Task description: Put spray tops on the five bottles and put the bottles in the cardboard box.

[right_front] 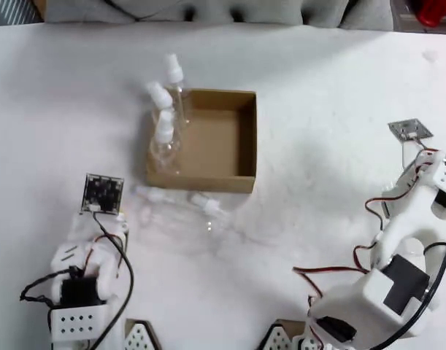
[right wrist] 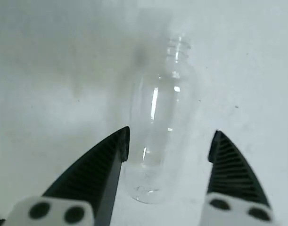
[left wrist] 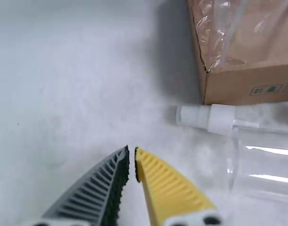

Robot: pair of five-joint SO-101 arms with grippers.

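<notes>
The cardboard box [right_front: 201, 179] sits open-topped near the middle of the white table [right_front: 317, 87]. Three spray-topped bottles [right_front: 164, 135] stand along the box's left wall, and their white tops rise above the rim. Two loose spray tops and a clear capless bottle lie on the table just in front of the box. One of these tops, the left one, is near the box's front left corner. The other, the right top, is beside it toward the centre.

In the left wrist view, a loose spray top lies close to a corner of the box [left wrist: 247, 84], next to a clear bottle on its side. The white spray top points away from the box wall. The left gripper [left wrist: 132, 154] hovers over bare table near this bottle. Its grey and yellow fingers are almost together and hold nothing.

In the right wrist view, a capless bottle [right wrist: 158, 122] lies on the table with its threaded neck [right wrist: 179, 47] pointing away from the camera. The right gripper [right wrist: 169, 134] is spread wide. Its black fingers [right wrist: 106, 165] sit on either side of the bottle's base end, and contact cannot be determined.

In the high view, the left arm [right_front: 84, 292] is at the near left edge and the right arm [right_front: 405, 248] at the near right, well apart from the box.
</notes>
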